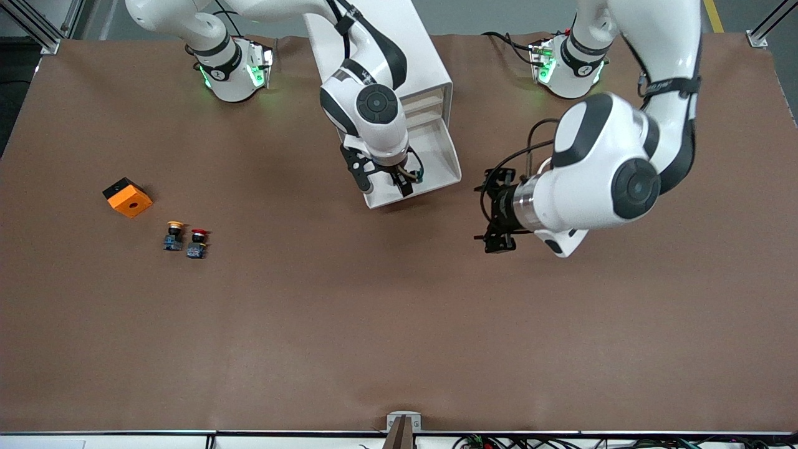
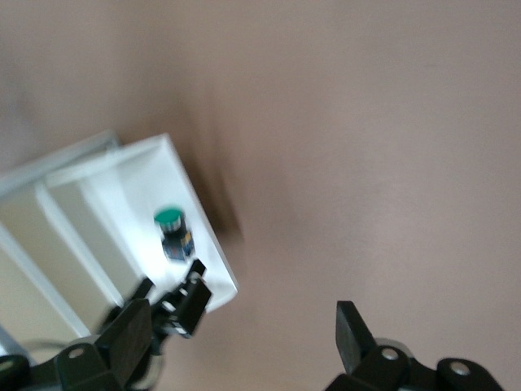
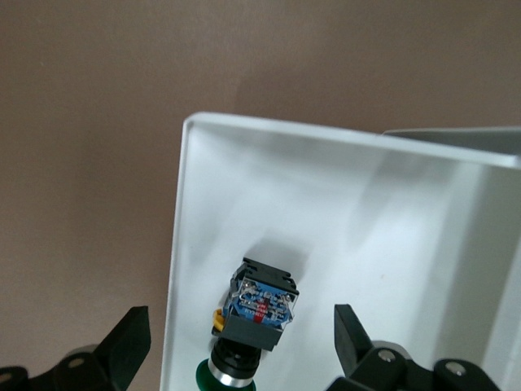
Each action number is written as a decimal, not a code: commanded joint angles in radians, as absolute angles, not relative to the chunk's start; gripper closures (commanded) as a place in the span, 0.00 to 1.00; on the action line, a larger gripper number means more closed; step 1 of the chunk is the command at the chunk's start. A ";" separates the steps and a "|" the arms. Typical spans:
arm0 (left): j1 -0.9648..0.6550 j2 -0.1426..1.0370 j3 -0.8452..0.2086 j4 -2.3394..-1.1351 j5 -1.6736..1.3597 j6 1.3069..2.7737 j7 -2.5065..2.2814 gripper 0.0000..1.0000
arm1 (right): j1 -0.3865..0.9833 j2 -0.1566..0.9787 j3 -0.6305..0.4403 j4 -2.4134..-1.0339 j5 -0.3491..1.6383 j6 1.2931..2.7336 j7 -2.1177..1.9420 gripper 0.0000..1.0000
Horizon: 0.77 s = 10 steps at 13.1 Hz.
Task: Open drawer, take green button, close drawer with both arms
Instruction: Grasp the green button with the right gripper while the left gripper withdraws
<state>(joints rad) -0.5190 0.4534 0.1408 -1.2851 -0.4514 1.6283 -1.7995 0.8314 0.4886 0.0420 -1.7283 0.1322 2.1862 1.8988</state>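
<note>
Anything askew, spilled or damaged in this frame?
Nothing stands out. The drawer is pulled out of the cabinet, the green button lies on its side inside, and the right end effector hangs open over it. The left end effector, open, is moving beside the drawer.

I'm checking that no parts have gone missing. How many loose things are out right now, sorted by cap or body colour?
Green-capped push button, lying in the open white pull-out drawer: 1
Yellow-capped push button, on the brown table: 1
Red-capped push button, beside the yellow one: 1
Orange block with a hole, on the table: 1
Total: 4
</note>
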 commanded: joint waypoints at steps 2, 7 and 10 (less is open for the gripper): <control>-0.528 0.338 0.150 -1.315 -0.304 1.534 -1.395 0.00 | 0.867 0.546 0.034 -1.710 0.143 2.226 1.917 0.00; -0.529 0.226 0.140 -1.321 -0.056 1.401 -0.966 0.00 | 0.867 0.569 0.034 -1.701 0.143 2.241 1.914 0.45; -0.528 0.198 0.141 -1.322 0.029 1.342 -0.767 0.00 | 0.871 0.571 0.034 -1.698 0.138 2.240 1.902 0.93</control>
